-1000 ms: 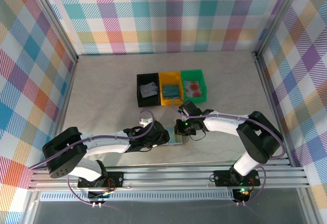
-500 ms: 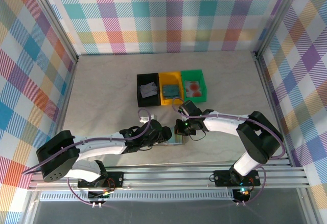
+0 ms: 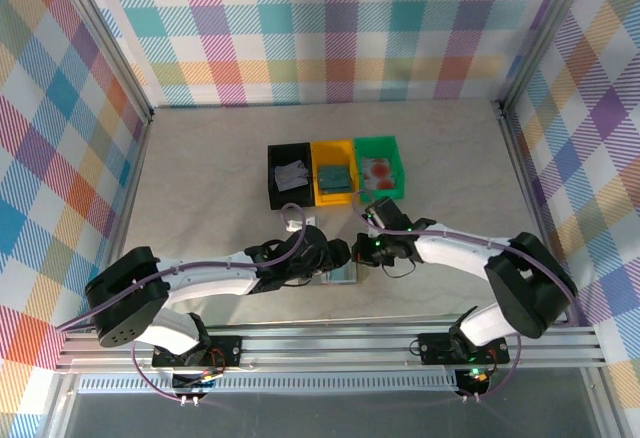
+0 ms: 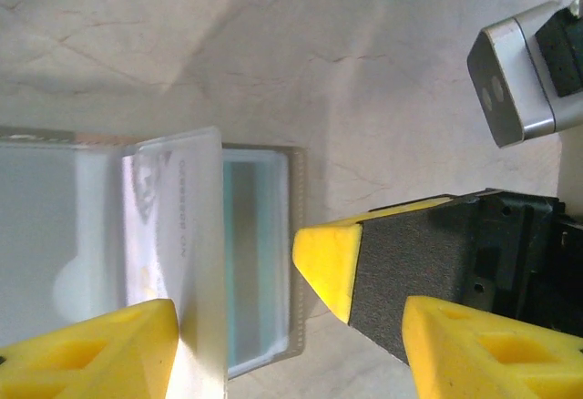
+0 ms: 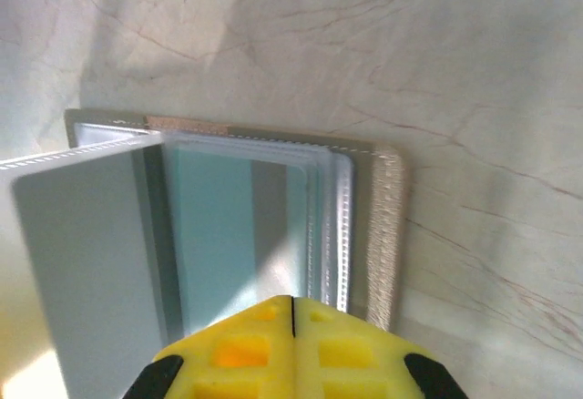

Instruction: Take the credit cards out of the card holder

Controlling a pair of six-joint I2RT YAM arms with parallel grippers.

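The card holder (image 3: 343,274) lies open on the table between both grippers. In the left wrist view a whitish credit card (image 4: 173,226) with printed digits lies across the card holder (image 4: 260,244), beside its teal panel. My left gripper (image 4: 290,326) is open around that spot, one finger (image 4: 100,353) next to the card. My right gripper (image 5: 291,312) is shut, its tip over the teal pocket panel (image 5: 214,226) of the card holder (image 5: 387,235); whether it touches I cannot tell. A pale grey flap (image 5: 82,253) stands raised on the left. The right gripper (image 4: 342,258) sits beyond my left fingers.
Behind the holder stand three trays in a row: black (image 3: 275,180) with a whitish card, yellow (image 3: 334,148) with a teal card, green (image 3: 380,143) with a reddish card. Checkered walls and metal rails enclose the table.
The left gripper has moved right, up to the holder. The right gripper has shifted slightly right and its arm has swung outward. Both openings look unchanged.
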